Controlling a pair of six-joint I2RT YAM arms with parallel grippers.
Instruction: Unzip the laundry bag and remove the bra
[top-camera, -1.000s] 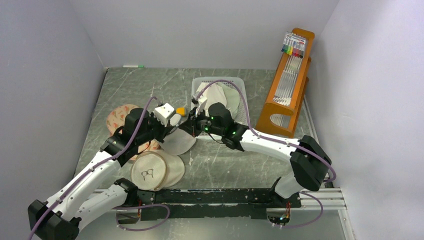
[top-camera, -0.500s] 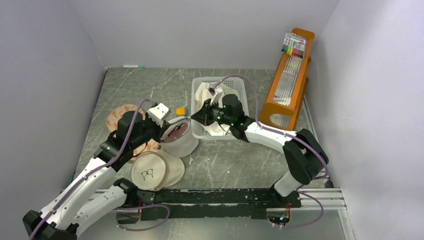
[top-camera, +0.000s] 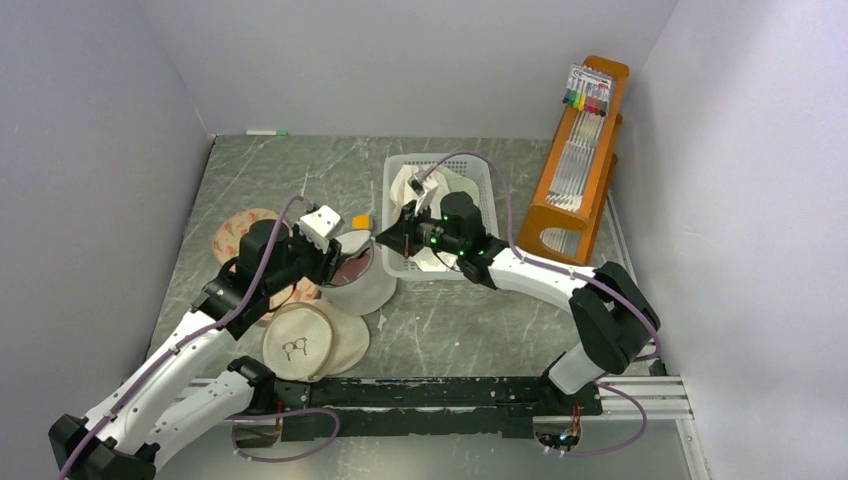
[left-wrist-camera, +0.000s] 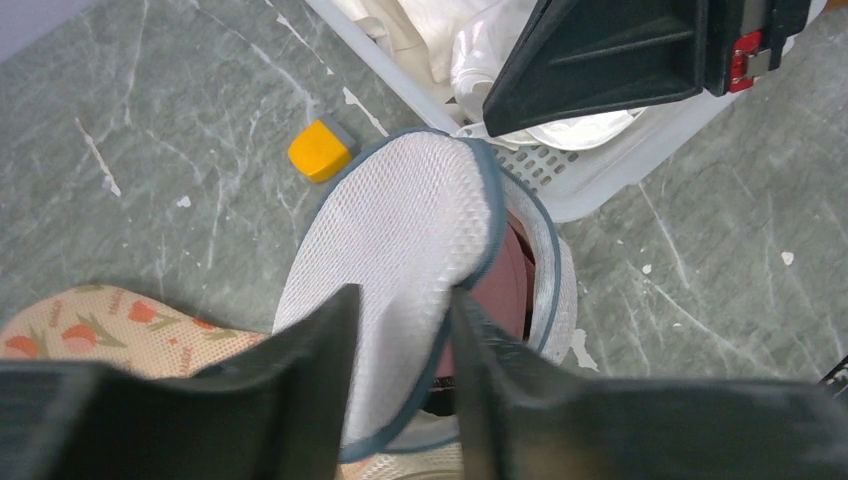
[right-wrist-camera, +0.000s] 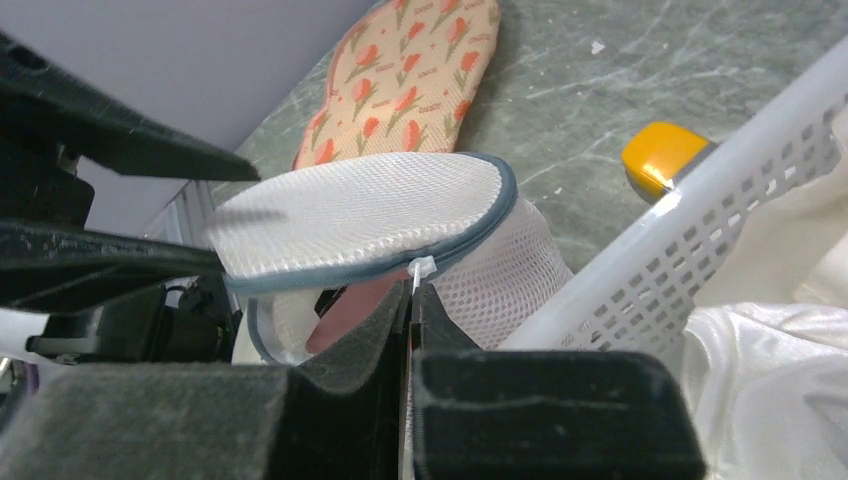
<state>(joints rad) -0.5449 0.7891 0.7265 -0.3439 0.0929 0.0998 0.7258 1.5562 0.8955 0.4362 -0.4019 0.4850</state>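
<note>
The laundry bag (top-camera: 360, 285) sits on the grey worktop (top-camera: 450, 330). It is just beside the white basket (left-wrist-camera: 610, 185), at about 8 o'clock from it in the top view. The bag's round top flap is lifted up like a lid, so the zip is open a long way round.

The bra (left-wrist-camera: 512, 265) is inside the bag. A bit of its dark pink shows in the gap under the flap.

The left end effector (left-wrist-camera: 400, 300) is about half open, with the edge of the flap loose between its two fingers. The right end effector (right-wrist-camera: 410, 295) is squeezed almost flat, with the little white zip pull (right-wrist-camera: 421, 268) at its tips.

A small yellow block (left-wrist-camera: 320, 148) lies at 12 o'clock from the bag. A pad with orange flowers (right-wrist-camera: 410, 80) lies at 9 o'clock. A beige pouch with a glasses print (top-camera: 310, 340) lies at 7 o'clock, touching the bag.
</note>
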